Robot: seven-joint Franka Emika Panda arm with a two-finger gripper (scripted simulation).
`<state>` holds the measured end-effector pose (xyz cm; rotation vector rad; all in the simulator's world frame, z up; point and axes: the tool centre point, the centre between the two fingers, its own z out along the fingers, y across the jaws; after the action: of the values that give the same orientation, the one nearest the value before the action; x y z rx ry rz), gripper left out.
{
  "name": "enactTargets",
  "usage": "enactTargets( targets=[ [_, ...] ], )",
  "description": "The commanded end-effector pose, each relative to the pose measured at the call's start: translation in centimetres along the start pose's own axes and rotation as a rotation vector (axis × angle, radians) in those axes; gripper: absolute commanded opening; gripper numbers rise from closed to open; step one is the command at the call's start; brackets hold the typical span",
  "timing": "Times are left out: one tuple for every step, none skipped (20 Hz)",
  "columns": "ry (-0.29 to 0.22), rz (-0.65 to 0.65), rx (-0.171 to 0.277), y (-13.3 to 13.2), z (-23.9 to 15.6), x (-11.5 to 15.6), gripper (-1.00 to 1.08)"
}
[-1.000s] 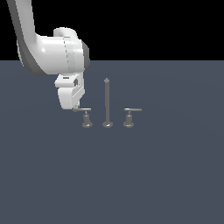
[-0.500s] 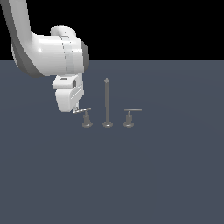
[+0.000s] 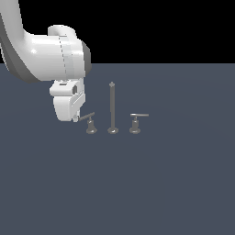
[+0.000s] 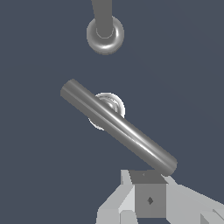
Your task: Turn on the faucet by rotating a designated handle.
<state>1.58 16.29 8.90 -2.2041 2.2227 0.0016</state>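
Since a second ago the designated handle [image 3: 91,123] has swung its lever askew, on the spout rod's [image 3: 112,108] exterior-view left. My gripper [image 4: 148,199] presses a fingertip at the bar's end; I cannot tell its opening. I judge rotation underway: next, push further

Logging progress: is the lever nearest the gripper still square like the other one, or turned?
Turned. The designated handle slants in the exterior view, while the other handle lies level.
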Motion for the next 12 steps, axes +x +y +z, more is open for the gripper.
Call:
enactTargets(
  targets=[
    [0.004, 0.007, -0.002, 0.4, 0.0, 1.1, -1.00],
    [0.005, 0.008, -0.003, 0.6, 0.0, 1.5, -1.00],
    [0.005, 0.009, -0.003, 0.9, 0.0, 1.8, -1.00],
    [0.006, 0.009, -0.004, 1.1, 0.0, 2.1, -1.00],
    [0.006, 0.010, -0.005, 1.3, 0.0, 2.5, -1.00],
    [0.007, 0.010, -0.005, 1.5, -0.1, 2.8, -1.00],
    [0.007, 0.011, -0.006, 1.8, 0.0, 3.1, -1.00],
    [0.008, 0.011, -0.006, 2.0, -0.1, 3.5, -1.00],
    [0.008, 0.012, -0.007, 2.2, -0.1, 3.8, -1.00],
    [0.008, 0.012, -0.007, 2.2, -0.1, 3.8, -1.00],
    [-0.002, -0.012, -0.002, 2.1, 0.0, 1.9, -1.00],
    [-0.001, -0.009, -0.003, 2.0, 0.0, 2.7, -1.00]
  ],
)
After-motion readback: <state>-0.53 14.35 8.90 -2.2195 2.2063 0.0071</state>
